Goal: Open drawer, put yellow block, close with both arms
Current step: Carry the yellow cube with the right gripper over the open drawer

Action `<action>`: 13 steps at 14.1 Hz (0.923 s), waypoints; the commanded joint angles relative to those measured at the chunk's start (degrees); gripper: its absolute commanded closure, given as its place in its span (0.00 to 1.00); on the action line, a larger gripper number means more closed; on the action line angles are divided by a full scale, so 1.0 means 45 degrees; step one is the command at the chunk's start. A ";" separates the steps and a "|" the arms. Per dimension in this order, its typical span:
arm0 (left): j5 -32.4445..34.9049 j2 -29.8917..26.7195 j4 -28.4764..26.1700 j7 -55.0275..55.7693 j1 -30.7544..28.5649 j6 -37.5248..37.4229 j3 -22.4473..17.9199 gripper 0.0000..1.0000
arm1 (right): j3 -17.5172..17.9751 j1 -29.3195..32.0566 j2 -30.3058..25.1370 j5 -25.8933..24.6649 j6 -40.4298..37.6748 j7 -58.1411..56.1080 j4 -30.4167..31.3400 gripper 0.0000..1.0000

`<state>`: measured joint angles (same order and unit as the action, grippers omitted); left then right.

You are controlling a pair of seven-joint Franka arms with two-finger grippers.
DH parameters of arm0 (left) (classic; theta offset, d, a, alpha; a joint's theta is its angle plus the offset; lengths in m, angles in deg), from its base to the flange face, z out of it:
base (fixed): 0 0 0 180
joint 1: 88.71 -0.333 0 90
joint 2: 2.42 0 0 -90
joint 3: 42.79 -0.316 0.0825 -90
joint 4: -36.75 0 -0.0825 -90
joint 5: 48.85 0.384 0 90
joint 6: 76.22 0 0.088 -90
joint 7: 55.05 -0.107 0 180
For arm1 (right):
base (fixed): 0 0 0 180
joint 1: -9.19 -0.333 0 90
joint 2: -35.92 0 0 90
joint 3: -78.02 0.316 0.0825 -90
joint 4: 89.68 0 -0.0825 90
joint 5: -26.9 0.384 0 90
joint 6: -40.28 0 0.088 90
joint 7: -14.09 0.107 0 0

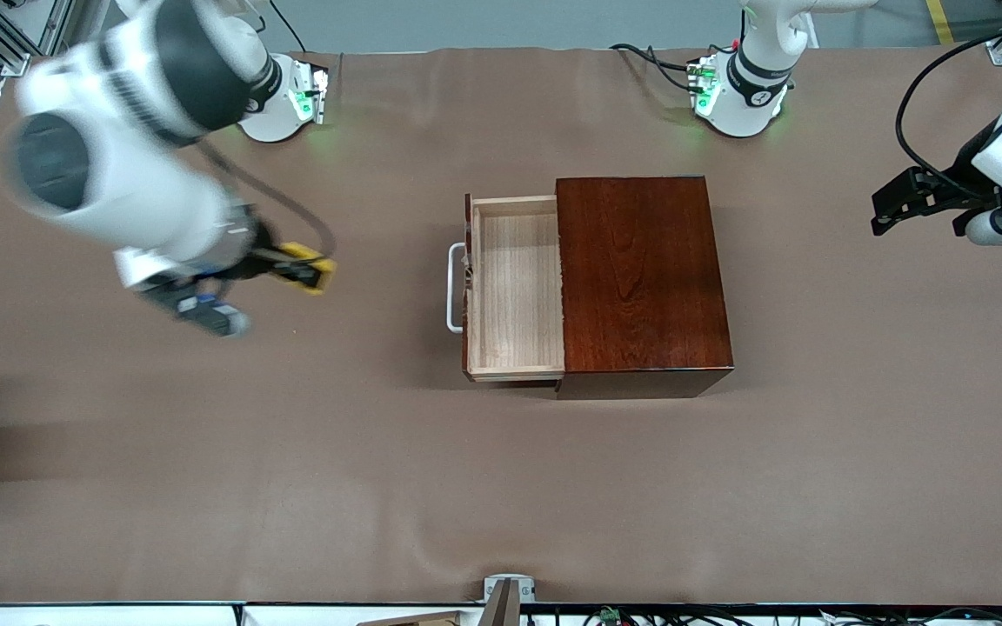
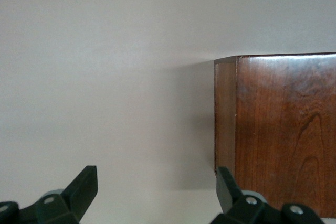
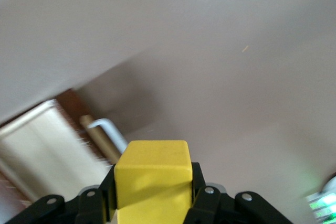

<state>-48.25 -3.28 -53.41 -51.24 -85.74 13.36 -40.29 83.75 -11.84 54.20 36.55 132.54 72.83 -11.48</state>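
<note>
The drawer (image 1: 514, 287) stands pulled out of the dark reddish-brown box (image 1: 640, 278), its pale-wood tray bare inside and its white handle (image 1: 453, 287) toward the right arm's end of the table. My right gripper (image 1: 292, 263) is shut on the yellow block (image 1: 314, 271) and holds it over the table, apart from the handle. In the right wrist view the block (image 3: 152, 174) sits between the fingers (image 3: 197, 182), with the tray (image 3: 42, 145) and handle (image 3: 107, 129) ahead. My left gripper (image 1: 888, 204) is open and empty, over the table at the left arm's end.
The brown table mat (image 1: 501, 487) spreads around the box. In the left wrist view the box's corner (image 2: 283, 129) shows past my open left gripper (image 2: 155, 190). The arms' green-lit bases (image 1: 292, 100) stand at the table's edge farthest from the front camera.
</note>
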 commanded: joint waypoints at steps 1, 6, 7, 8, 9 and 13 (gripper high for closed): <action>-0.0232 -0.0356 -0.0218 -0.0065 0.0298 -0.0297 -0.0323 0.00 | -0.0179 -0.1355 0.0857 0.0315 0.0997 0.3245 -0.0676 1.00; -0.0251 -0.0298 -0.0296 0.0092 0.0141 -0.0279 -0.0225 0.00 | -0.0179 -0.2999 0.2283 0.0335 0.3636 0.8329 -0.0716 1.00; -0.0251 -0.0336 -0.0296 0.0092 0.0102 -0.0279 -0.0225 0.00 | -0.0198 -0.3310 0.2498 0.0315 0.3949 0.8431 -0.0755 1.00; -0.0251 -0.0356 -0.0296 0.0130 -0.0015 -0.0279 -0.0205 0.00 | -0.0198 -0.3429 0.2732 0.0277 0.4165 0.8490 -0.0774 1.00; -0.0251 -0.0356 -0.0296 0.0131 -0.0074 -0.0279 -0.0109 0.00 | -0.0218 -0.3489 0.3005 0.0218 0.4476 0.8451 -0.0774 1.00; -0.0251 -0.0356 -0.0277 0.0092 -0.0289 -0.0181 -0.0030 0.00 | -0.0237 -0.3762 0.3787 -0.0504 0.5531 0.7847 -0.0774 1.00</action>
<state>-48.26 -3.51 -53.75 -50.81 -86.16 12.42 -41.03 83.48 -27.52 69.06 35.74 156.38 109.06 -12.59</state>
